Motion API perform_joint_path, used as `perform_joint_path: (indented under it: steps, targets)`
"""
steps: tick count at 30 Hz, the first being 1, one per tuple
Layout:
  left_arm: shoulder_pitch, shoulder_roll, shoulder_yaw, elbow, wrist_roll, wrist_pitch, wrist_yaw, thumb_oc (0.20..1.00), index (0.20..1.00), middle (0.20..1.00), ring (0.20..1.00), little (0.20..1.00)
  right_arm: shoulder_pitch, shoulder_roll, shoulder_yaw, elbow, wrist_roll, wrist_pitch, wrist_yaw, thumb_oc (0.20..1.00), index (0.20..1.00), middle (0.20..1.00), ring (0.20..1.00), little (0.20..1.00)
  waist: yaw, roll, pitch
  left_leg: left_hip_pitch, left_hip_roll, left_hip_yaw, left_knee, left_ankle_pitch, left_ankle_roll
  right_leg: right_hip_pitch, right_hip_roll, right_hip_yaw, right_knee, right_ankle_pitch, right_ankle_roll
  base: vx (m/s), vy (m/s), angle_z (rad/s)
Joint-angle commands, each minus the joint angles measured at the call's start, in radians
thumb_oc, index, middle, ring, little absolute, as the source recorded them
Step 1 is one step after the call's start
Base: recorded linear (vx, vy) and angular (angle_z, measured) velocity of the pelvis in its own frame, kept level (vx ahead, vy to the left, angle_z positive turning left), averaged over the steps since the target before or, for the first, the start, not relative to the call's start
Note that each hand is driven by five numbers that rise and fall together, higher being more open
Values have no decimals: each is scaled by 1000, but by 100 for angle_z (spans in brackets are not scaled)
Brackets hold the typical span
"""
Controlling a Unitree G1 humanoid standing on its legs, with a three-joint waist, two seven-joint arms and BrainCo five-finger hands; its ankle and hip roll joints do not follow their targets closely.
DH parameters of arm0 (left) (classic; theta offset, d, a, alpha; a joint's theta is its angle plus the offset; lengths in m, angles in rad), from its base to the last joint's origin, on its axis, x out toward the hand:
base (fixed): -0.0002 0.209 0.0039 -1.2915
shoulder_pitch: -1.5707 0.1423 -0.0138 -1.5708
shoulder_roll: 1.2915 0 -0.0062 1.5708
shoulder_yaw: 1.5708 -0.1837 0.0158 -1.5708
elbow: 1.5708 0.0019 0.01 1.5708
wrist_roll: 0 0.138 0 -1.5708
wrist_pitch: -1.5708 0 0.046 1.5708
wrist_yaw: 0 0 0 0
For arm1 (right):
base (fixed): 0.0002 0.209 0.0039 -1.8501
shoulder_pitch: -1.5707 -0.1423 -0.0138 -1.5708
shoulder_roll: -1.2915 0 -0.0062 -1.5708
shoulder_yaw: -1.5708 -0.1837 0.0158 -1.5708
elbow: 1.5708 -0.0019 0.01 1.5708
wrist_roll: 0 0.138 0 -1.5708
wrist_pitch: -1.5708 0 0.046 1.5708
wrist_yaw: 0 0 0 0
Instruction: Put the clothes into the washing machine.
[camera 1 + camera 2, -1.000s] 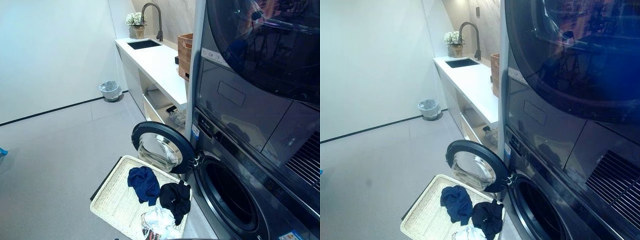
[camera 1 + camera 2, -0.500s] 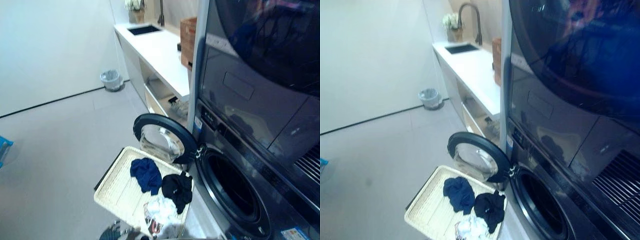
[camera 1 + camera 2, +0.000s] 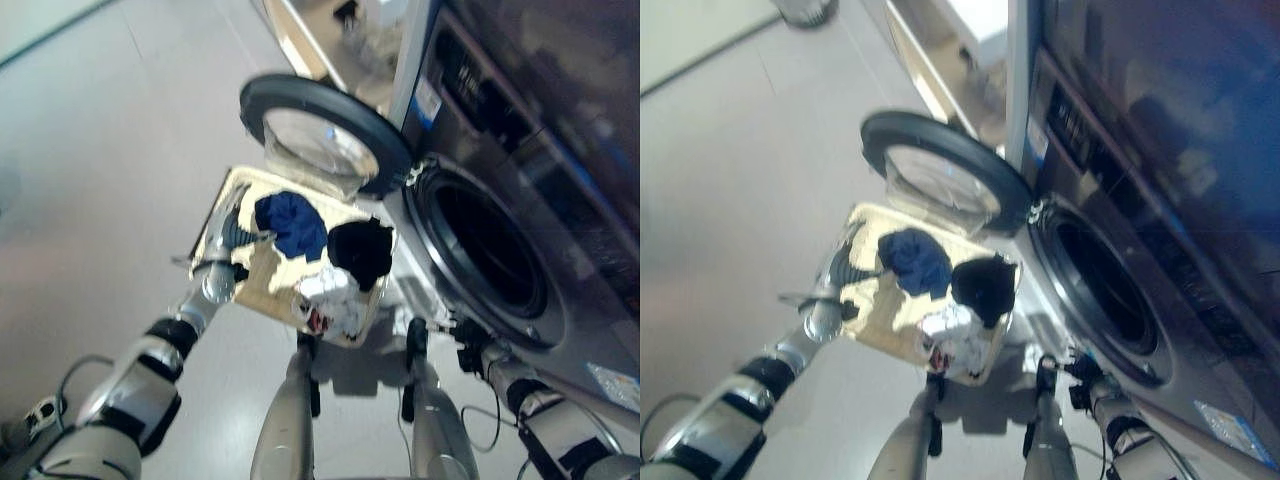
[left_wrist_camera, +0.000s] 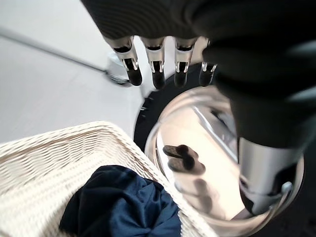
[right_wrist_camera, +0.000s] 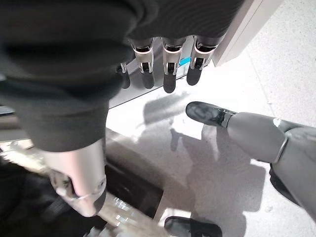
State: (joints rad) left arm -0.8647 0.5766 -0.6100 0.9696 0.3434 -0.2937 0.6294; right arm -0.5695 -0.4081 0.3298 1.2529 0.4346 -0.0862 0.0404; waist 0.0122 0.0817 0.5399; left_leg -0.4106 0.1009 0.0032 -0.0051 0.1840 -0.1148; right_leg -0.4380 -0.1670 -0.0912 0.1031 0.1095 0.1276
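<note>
so far nothing is loaded: the left robot hand (image 3: 228, 248) hangs above the near-left corner of the wicker basket (image 3: 262, 290) with straight, relaxed fingers (image 4: 132, 74) and holds nothing, and the right robot hand (image 3: 467, 333) sits low by the front of the washing machine (image 3: 520, 200), fingers (image 5: 168, 81) likewise straight and empty. the basket on the floor carries all the clothes, a navy garment (image 3: 291, 223), a black garment (image 3: 362, 250) and a white piece (image 3: 330, 292). just behind it the machine's door (image 3: 322, 138) is swung wide open, and the drum (image 3: 484, 250) looks dark and, as far as i can tell, empty, so every piece remains to be moved
</note>
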Motion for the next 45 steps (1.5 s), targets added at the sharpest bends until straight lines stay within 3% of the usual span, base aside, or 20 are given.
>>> perform_joint_path:
  steps: [1,9,16,20,24,26,33,40,45]
  targets:
    - [-30,51,14,52,106,41,89,1000,1000,1000,1000,1000,29,-11,19,-44,43,-31,11,1000,1000,1000,1000,1000,-21,-80,-20,-90,-10,-3,130,-64,45,-94,-38,29,77,22,-13,-62,-1,-3]
    - [-185,42,-98,187,159,116,81,1000,1000,1000,1000,1000,-73,-25,55,-60,92,-46,2,1000,1000,1000,1000,1000,-52,-98,-20,-284,-21,-12,230,-66,45,-283,-12,46,151,29,-21,-45,13,1]
    - [-238,28,-154,274,125,156,-12,1000,1000,1000,1000,1000,-128,-49,73,-70,114,-50,1,1000,1000,1000,1000,1000,-66,-114,-20,-353,-18,-28,274,-74,43,-347,9,58,186,19,-28,2,2,-1]
    - [-249,23,-158,310,121,173,-9,1000,1000,1000,1000,1000,-147,-58,80,-66,125,-54,0,1000,1000,1000,1000,1000,-70,-120,-20,-372,-17,-32,285,-76,43,-365,16,59,193,16,-31,9,3,-5]
    - [-264,31,-153,347,93,221,25,1000,1000,1000,1000,1000,-166,-71,91,-68,144,-61,0,1000,1000,1000,1000,1000,-72,-131,-20,-397,-16,-43,295,-75,42,-387,25,60,199,15,-35,0,3,-3]
    - [-275,46,-142,364,89,273,95,1000,1000,1000,1000,1000,-173,-83,96,-75,158,-67,-1,1000,1000,1000,1000,1000,-72,-136,-20,-425,-18,-55,306,-75,43,-412,32,64,208,12,-38,0,0,0]
    - [-299,61,-125,356,101,341,198,1000,1000,1000,1000,1000,-180,-80,99,-89,163,-78,-13,1000,1000,1000,1000,1000,-67,-141,-20,-460,-26,-73,312,-78,45,-443,37,62,207,15,-39,0,0,0]
    - [-323,61,-105,356,133,352,367,1000,1000,1000,1000,1000,-195,-73,109,-89,174,-88,-18,1000,1000,1000,1000,1000,-65,-150,-20,-481,-30,-84,304,-76,44,-460,42,60,194,24,-39,0,0,0]
    - [-340,66,-97,365,136,352,399,1000,1000,1000,1000,1000,-200,-80,110,-84,182,-96,-18,1000,1000,1000,1000,1000,-64,-155,-20,-496,-31,-90,304,-74,43,-472,44,58,193,27,-38,0,0,0]
